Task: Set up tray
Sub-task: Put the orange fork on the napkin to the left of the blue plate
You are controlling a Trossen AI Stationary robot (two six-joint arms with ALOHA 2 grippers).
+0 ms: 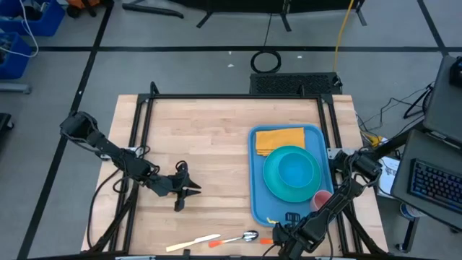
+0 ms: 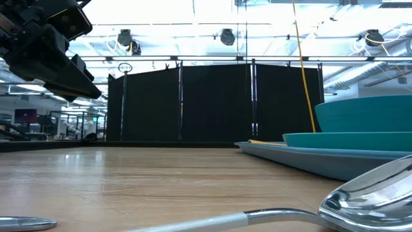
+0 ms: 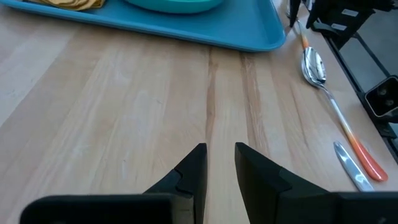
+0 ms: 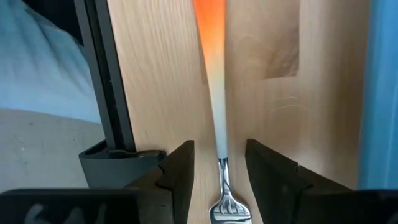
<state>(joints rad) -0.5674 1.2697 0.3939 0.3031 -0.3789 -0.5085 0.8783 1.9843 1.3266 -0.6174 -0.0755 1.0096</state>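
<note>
The bright-blue tray (image 1: pixel 256 195) lies on the table's right half and carries a folded yellow napkin (image 1: pixel 280 137), a turquoise plate with a bowl (image 1: pixel 292 173) and a red cup (image 1: pixel 321 199). A fork (image 4: pixel 214 62) with a white-to-orange handle lies flat near the table's near edge. My right gripper (image 4: pixel 217 168) is open, low over it, with one finger on each side of the fork's neck and not touching it. My left gripper (image 3: pixel 221 162) is open with a narrow gap, above bare wood at the table's middle (image 1: pixel 189 189).
A spoon (image 1: pixel 249 235) with an orange-tipped handle and a knife (image 1: pixel 193 243) lie along the near edge, left of the fork. The black table frame (image 4: pixel 106 74) runs close beside my right gripper. Bare wood spreads over the table's left and far parts.
</note>
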